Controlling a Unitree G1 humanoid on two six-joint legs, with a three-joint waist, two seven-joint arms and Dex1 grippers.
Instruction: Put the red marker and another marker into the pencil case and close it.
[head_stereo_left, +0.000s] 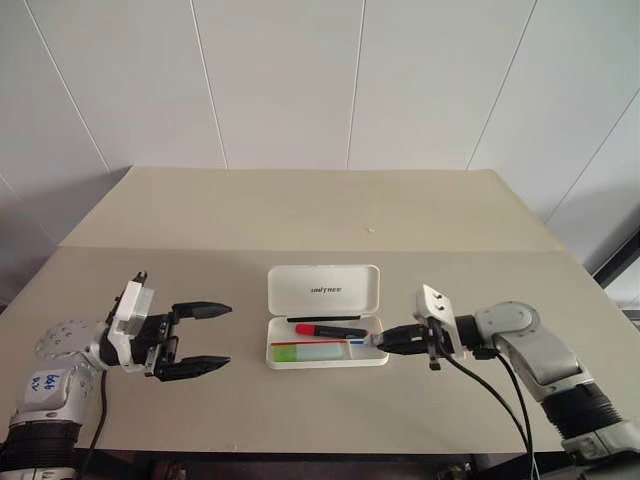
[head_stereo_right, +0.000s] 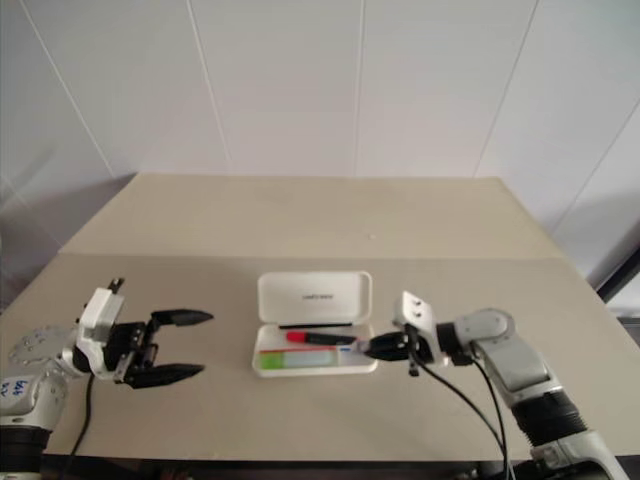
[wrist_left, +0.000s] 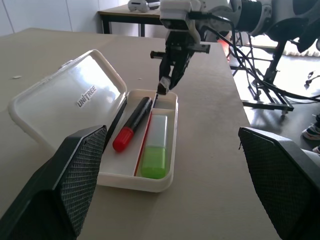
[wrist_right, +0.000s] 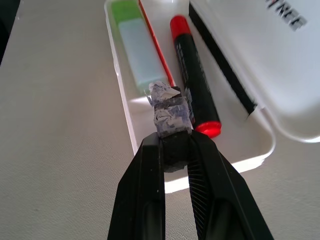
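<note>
- A white pencil case (head_stereo_left: 325, 330) lies open on the beige counter (head_stereo_left: 300, 215), its hinged lid (head_stereo_left: 324, 290) tipped back on the far side.
- The red marker (head_stereo_left: 330, 329) lies in the tray of the case along the lid side; the green marker (head_stereo_left: 318, 350) lies parallel beside it along the near side.
- The right end effector (head_stereo_left: 381, 342) is pinched narrow, fingers closed on a small crumpled silvery item, which it holds at the right end of the case over the tray.
- The left end effector (head_stereo_left: 196, 339) stands spread wide and empty, well apart from the left end of the case.
- Both markers appear loaded; the step in hand looks like putting the small crumpled item into the case, then closing: 2 moves left.
- The next move likely calls for getting behind the lid and swinging it forward over the tray, then pressing it shut.
</note>
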